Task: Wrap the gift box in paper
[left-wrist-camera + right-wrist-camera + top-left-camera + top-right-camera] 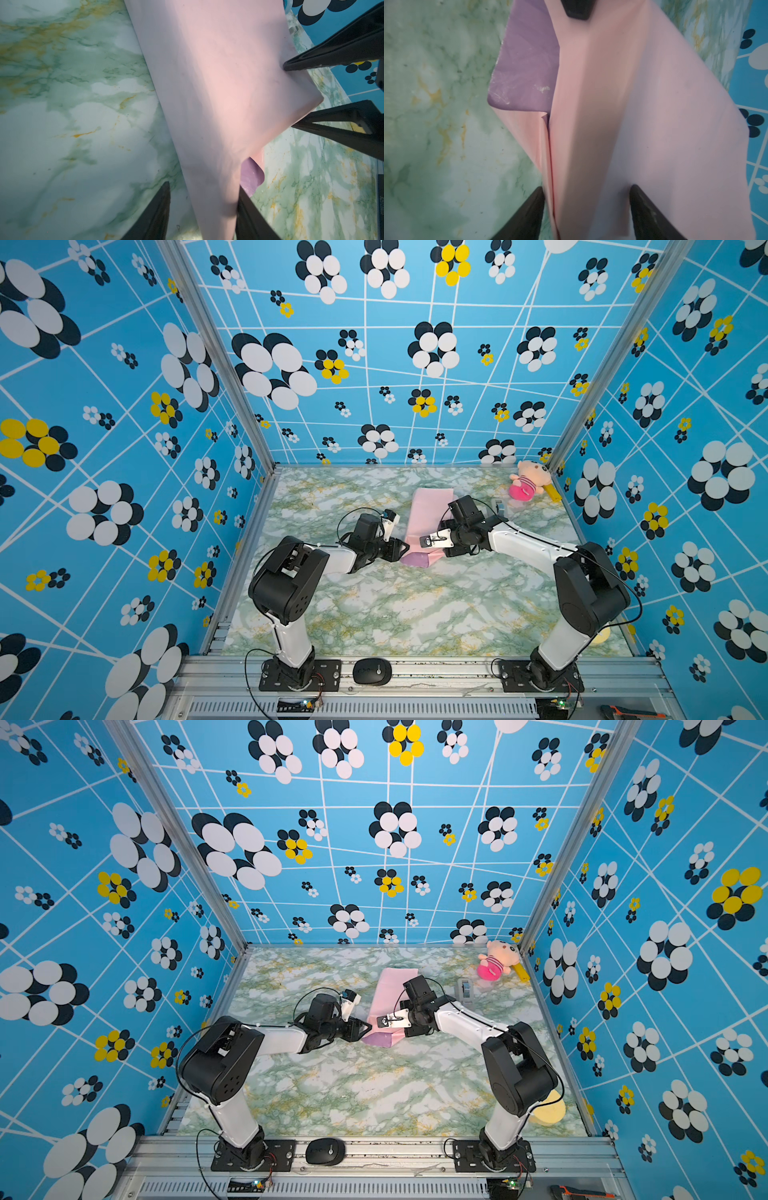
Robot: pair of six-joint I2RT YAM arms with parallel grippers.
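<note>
At centre, folding's underway: the left gripper [203, 185] straddles a fold of the paper [428, 510], jaws half-wide, not pinching. Rightward, the right gripper [586, 187] stands wide astride the pink ridge, grip unclear. The gift box is unseen, presumably underneath, so next press that flap flat.

Hardly any lettering can be read here.
In the left wrist view, a dark strip [381, 204] at the picture's edge bears one sideways row of pale characters. It looks like a serial-style string of digits, but it is too small to read with certainty. In both top views a small black tag [426, 541] [381, 1022] on a white plate [441, 537] shows white marks that cannot be deciphered. The black mouse [372, 672] on the front rail [449, 672] carries a faint, unreadable logo.
</note>
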